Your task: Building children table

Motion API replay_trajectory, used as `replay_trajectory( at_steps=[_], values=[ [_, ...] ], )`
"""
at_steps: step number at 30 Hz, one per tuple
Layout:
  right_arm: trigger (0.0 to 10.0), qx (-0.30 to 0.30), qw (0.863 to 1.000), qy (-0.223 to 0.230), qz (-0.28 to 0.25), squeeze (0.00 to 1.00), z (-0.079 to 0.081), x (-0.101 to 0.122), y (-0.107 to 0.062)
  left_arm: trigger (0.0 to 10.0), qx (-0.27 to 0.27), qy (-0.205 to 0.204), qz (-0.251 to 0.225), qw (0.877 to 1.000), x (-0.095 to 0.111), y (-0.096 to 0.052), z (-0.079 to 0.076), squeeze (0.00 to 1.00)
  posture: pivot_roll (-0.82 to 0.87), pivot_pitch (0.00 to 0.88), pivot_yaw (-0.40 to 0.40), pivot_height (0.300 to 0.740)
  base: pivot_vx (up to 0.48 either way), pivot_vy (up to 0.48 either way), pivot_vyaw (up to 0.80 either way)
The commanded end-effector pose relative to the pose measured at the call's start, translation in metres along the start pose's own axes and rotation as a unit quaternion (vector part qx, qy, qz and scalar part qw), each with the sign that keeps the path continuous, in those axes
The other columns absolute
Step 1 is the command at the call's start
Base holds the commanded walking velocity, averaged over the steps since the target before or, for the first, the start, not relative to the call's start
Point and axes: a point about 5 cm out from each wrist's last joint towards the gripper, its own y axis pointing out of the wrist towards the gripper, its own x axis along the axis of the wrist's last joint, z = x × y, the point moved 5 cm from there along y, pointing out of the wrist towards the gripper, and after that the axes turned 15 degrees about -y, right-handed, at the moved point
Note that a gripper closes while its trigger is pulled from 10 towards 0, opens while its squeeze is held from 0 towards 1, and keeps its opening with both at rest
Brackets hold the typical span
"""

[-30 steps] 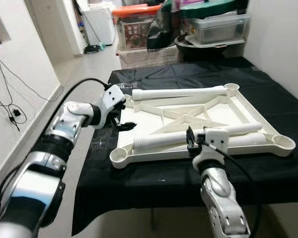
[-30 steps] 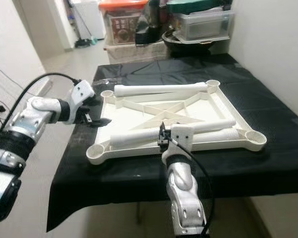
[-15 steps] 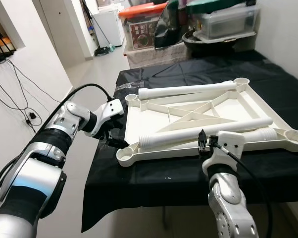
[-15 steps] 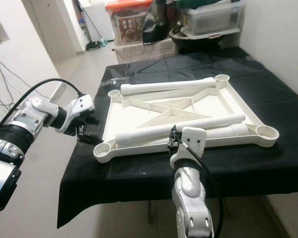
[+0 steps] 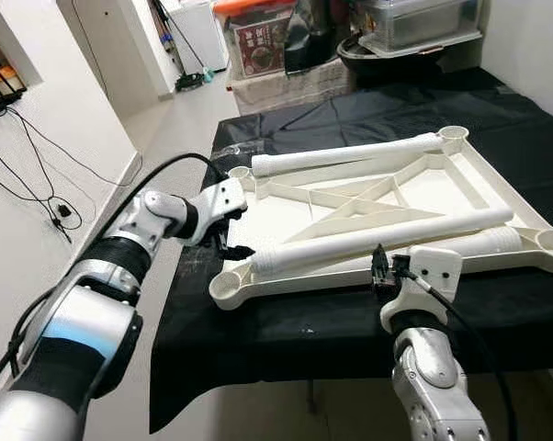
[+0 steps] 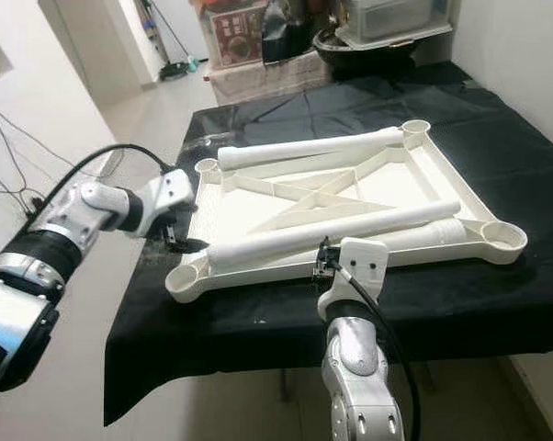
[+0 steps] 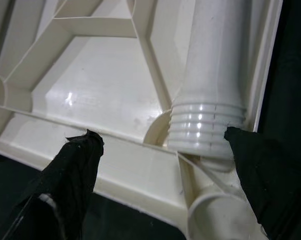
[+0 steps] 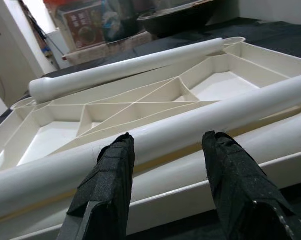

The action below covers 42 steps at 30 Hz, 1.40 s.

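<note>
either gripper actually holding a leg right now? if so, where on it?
Nothing is held. The left gripper is open just short of the threaded end of the near table leg, not closed on it. The right gripper is open before the tabletop's near edge.

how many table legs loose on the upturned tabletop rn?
3. One table leg lies along the far edge of the tabletop. A second runs along the near side, its threaded end by the left hand. A third, partly hidden, lies behind the right hand.

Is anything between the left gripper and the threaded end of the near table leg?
Nothing visible. The left gripper is open at the tabletop's left edge, fingers just short of the near leg's threaded end, with only the tabletop's low rim beneath.
</note>
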Motion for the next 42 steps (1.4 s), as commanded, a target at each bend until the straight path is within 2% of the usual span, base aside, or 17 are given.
replay_trajectory(
  at_steps=[1, 12, 28, 29, 42],
  values=[
    [10.0, 0.011, 1.000, 0.004, 0.005, 0.00, 0.006, 0.001, -0.004, 10.0, -0.009, -0.007, 0.013, 1.000, -0.009, 0.000, -0.002, 0.00, 0.13, 0.142, 0.211, 0.740, 0.000, 0.000, 0.00],
    [10.0, 0.007, 1.000, -0.001, 0.012, 0.00, -0.002, 0.005, -0.012, 10.0, -0.017, -0.014, 0.014, 1.000, -0.015, 0.009, -0.011, 0.00, 0.12, 0.173, 0.211, 0.740, 0.000, 0.000, 0.00],
    [10.0, 0.004, 1.000, -0.001, 0.016, 0.00, -0.006, 0.013, -0.016, 10.0, -0.026, -0.030, 0.018, 0.999, -0.029, 0.012, -0.018, 0.00, 0.11, 0.210, 0.210, 0.740, 0.000, 0.000, 0.00],
    [10.0, 0.004, 1.000, -0.001, 0.017, 0.00, -0.007, 0.013, -0.016, 0.0, -0.026, -0.031, 0.018, 0.999, -0.030, 0.012, -0.018, 0.00, 0.11, 0.210, 0.210, 0.740, 0.000, 0.000, 0.00],
    [10.0, 0.011, 1.000, -0.001, 0.025, 0.00, -0.003, 0.010, -0.015, 0.0, -0.028, -0.037, 0.006, 0.999, -0.027, 0.009, -0.016, 0.00, 0.12, 0.196, 0.205, 0.740, 0.000, 0.000, 0.00]
  ],
)
